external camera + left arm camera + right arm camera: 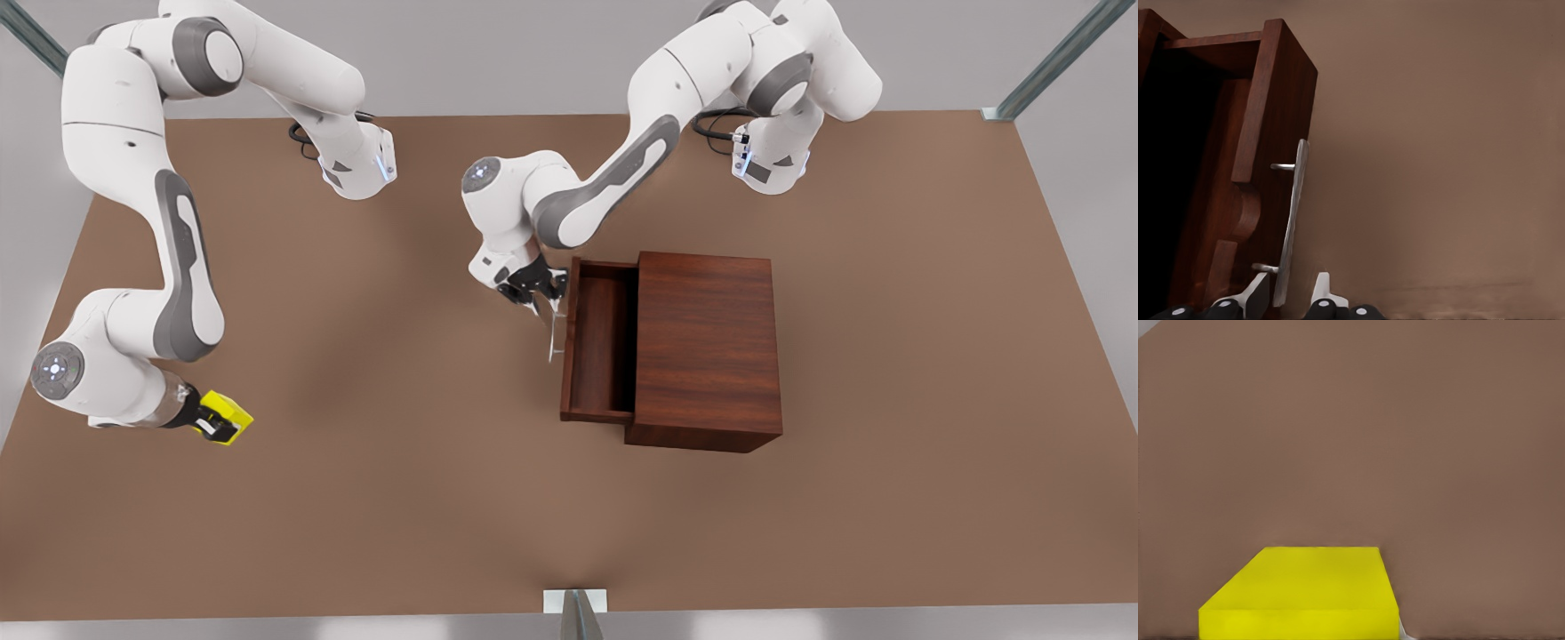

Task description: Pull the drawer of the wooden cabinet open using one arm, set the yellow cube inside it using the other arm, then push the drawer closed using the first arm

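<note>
The right gripper (216, 425) has its jaws closed on the yellow cube (227, 416), low over the counter (400, 498) at the front view's left. The open drawer (603, 342) lies well apart from it, toward the front view's right, with its long side running front to back. The left gripper (538, 286) waits at the silver handle (1291, 227), jaws apart around the bar. The cube looks small, bright and plain. The wooden cabinet (707, 342) is big and dark.

Plain brown tabletop (427, 498), grey metal frame struts (1053, 62) at its corners, pale surround beyond.
</note>
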